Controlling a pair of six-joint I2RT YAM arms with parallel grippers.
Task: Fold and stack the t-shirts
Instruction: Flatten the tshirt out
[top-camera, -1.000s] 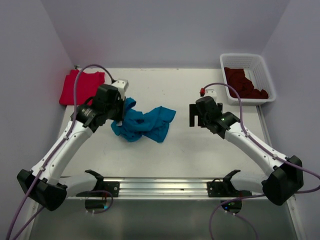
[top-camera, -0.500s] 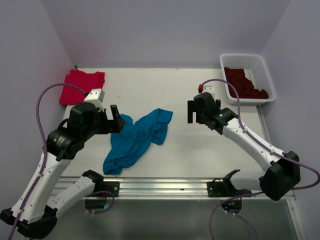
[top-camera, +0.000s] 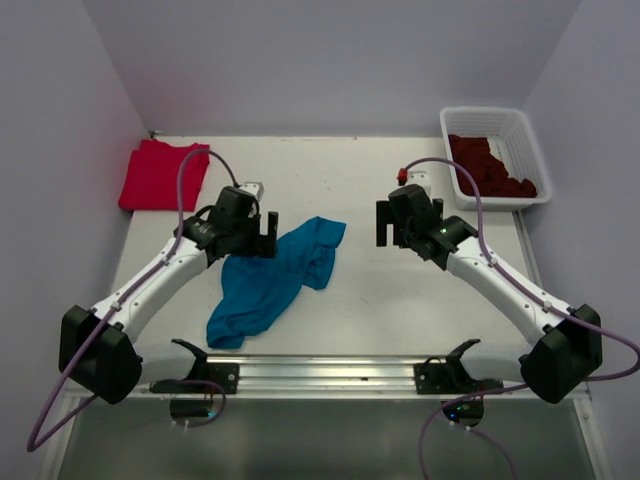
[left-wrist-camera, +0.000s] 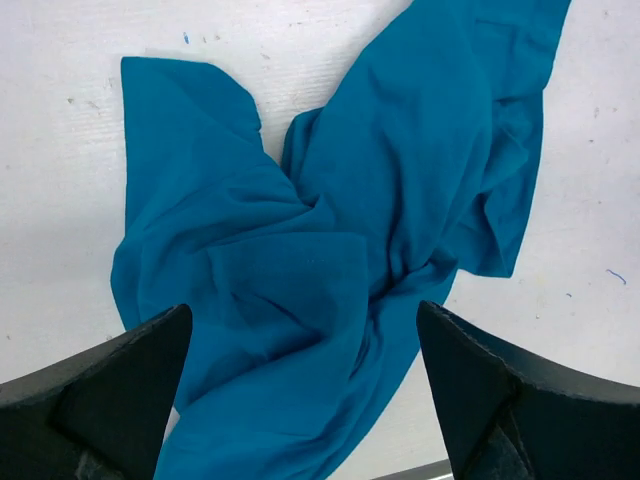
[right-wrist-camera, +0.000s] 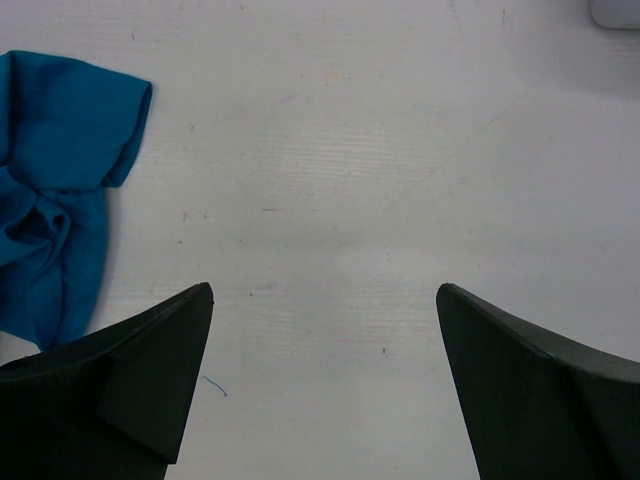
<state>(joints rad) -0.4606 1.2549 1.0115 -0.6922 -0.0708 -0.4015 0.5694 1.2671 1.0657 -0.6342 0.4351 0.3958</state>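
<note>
The teal shirt (top-camera: 272, 282) is lying crumpled and twisted on the table (top-camera: 400, 290), left of centre, with the left gripper (top-camera: 265, 238) hovering above it, jaws spread and holding nothing. The right gripper (top-camera: 390, 232) is hanging well to its right, jaws likewise standing wide. The cloth is looking light, limp and quick to bunch, so pinching a sleeve corner and the hem, one per gripper, is probably suiting it best for spreading flat

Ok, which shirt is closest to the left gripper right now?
The teal t-shirt, crumpled mid-table beneath the open left gripper. The red t-shirt lies folded at the far left corner; the maroon t-shirts sit in the white basket.
</note>
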